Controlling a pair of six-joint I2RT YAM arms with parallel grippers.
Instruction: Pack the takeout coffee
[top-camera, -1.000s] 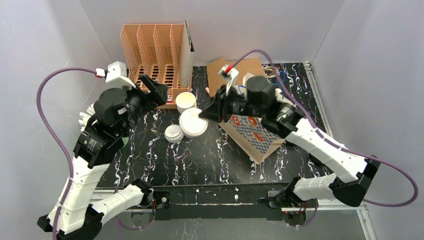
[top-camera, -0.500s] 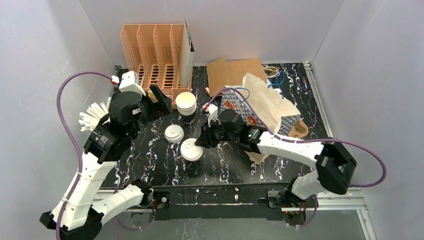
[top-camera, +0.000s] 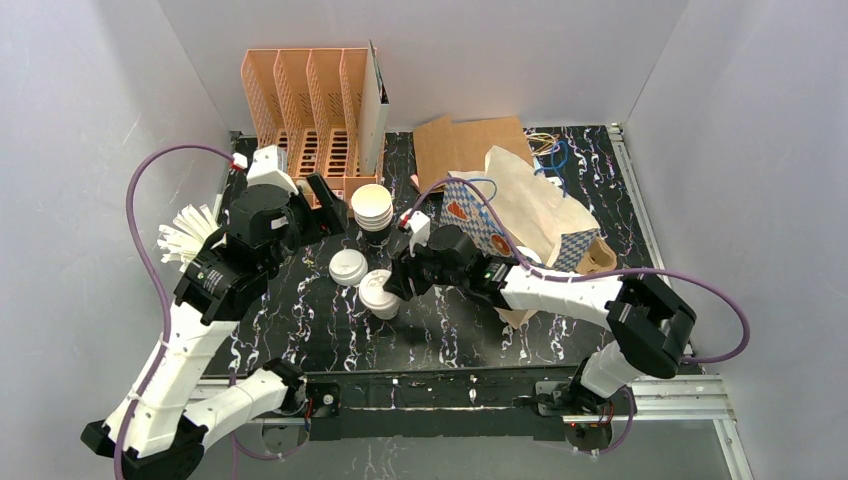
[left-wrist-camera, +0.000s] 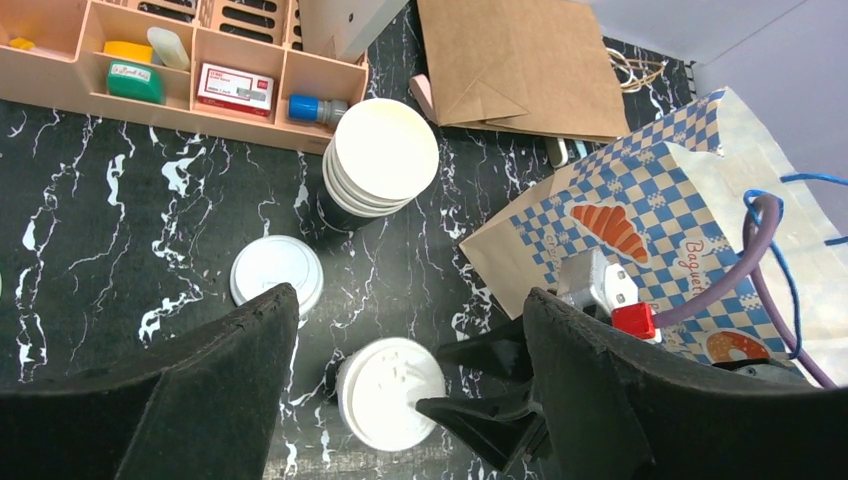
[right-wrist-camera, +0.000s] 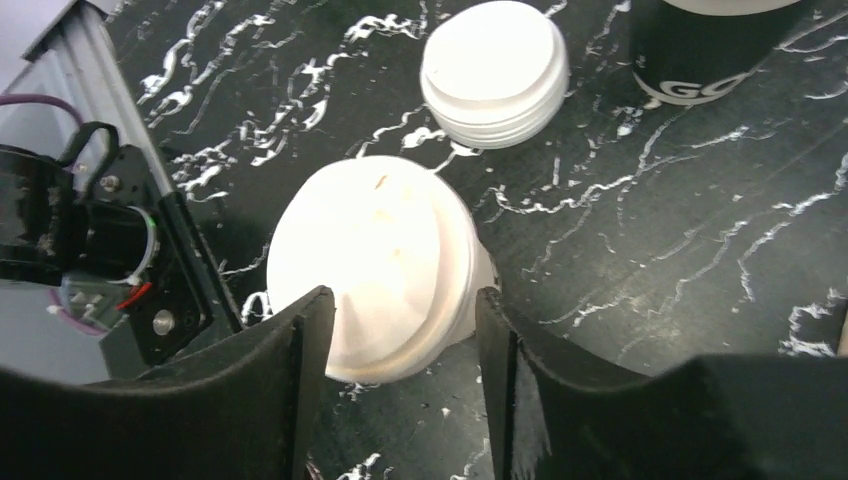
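A white paper cup with a round white lid (top-camera: 379, 294) rests on the black marbled table (top-camera: 450, 330) in front of centre; it also shows as the cup (left-wrist-camera: 388, 392) and the cup (right-wrist-camera: 372, 262). My right gripper (top-camera: 393, 284) stands open at its right side, jaws straddling the lid, with a gap showing at the right finger (right-wrist-camera: 500, 350). A second white lid (top-camera: 347, 266) sits just behind and left; what is under it I cannot tell. My left gripper (top-camera: 322, 212) hangs open high above both, holding nothing. The tan moulded tray (top-camera: 600, 257) peeks out right of the bag.
A stack of open cups (top-camera: 372, 205) stands behind the lids. The blue-checked croissant bag (top-camera: 505, 225) lies right of centre behind my right arm. A flat brown bag (top-camera: 460, 145) and a peach organiser (top-camera: 310, 100) line the back. White straws (top-camera: 185, 232) fan out at far left.
My right arm carried the lidded cup from mid-table forward and down onto the table, then its jaws parted off the cup. The left arm shifted slightly right.
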